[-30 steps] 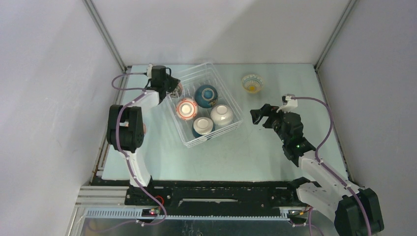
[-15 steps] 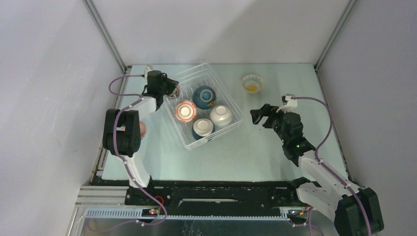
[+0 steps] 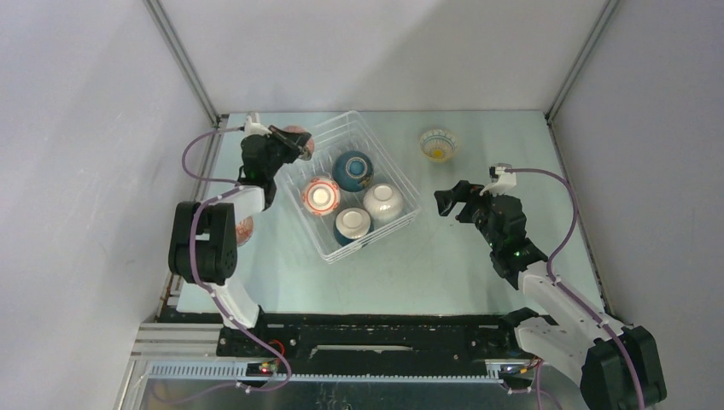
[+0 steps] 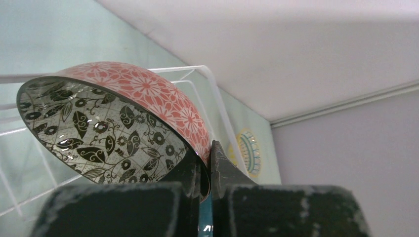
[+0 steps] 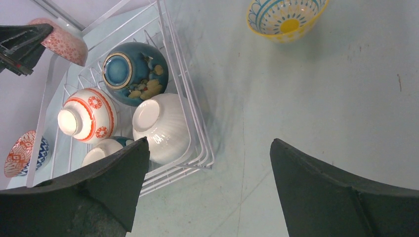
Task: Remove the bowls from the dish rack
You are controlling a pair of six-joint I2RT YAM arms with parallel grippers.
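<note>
Red bowl (image 4: pixel 148 91) rim clamped in left fingers (image 4: pixel 223 174) at rack (image 3: pixel 337 137) edge, right fingers (image 5: pixel 114 183) spread

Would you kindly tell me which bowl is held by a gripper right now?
The pink floral bowl with the black leaf-patterned inside: the left gripper pinches its rim, while the rest sit in the dish rack or on the table.
</note>
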